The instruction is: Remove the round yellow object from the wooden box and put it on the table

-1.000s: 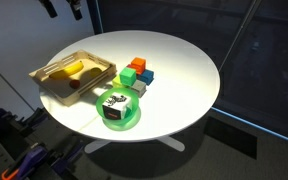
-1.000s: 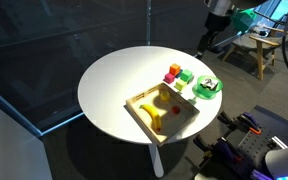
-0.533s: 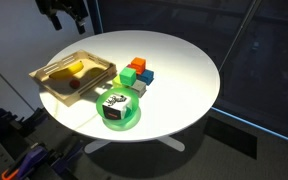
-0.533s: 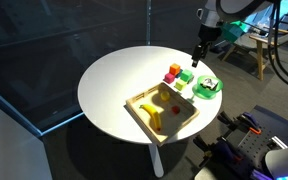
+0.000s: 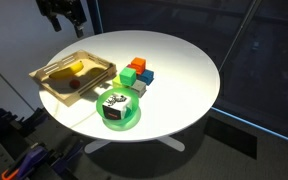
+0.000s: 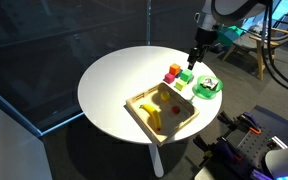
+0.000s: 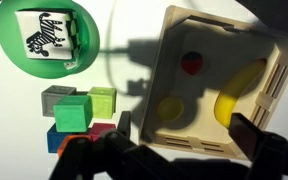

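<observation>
In the wrist view the wooden box fills the right half. The round yellow object lies inside it near the front wall, in shadow. A long yellow banana shape and a small red piece lie beside it. My gripper is open and empty, high above the box's near wall, its dark fingers wide apart. In both exterior views the gripper hangs well above the white table, apart from the box.
A green round dish holds a zebra-print cube. Several coloured blocks stand between dish and box. Dark glass panels stand behind the table.
The arm has come lower and further into both exterior views, shifting towards the blocks and the box. The objects on the table have not moved.
</observation>
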### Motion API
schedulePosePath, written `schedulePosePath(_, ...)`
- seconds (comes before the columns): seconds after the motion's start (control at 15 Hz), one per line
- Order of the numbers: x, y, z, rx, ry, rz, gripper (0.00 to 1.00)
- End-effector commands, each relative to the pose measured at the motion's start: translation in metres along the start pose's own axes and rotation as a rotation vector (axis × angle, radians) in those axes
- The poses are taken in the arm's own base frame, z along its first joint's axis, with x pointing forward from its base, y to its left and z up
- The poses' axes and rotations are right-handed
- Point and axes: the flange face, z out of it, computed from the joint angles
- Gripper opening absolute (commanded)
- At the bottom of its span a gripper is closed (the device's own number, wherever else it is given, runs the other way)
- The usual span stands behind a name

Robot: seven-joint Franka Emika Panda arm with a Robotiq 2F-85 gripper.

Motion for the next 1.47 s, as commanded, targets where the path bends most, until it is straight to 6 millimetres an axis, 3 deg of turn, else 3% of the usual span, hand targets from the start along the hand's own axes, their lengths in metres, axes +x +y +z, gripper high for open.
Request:
schedulePosePath(0.0, 0.0, 0.0, -0.001, 0.0, -0.001, 0.002, 1.0)
schedulePosePath(0.8, 0.002, 0.0, 0.0, -0.003, 0.004, -0.001, 1.0)
schedulePosePath(1.4, 0.016, -0.003, 0.031, -0.022, 0.017, -0.031, 1.0)
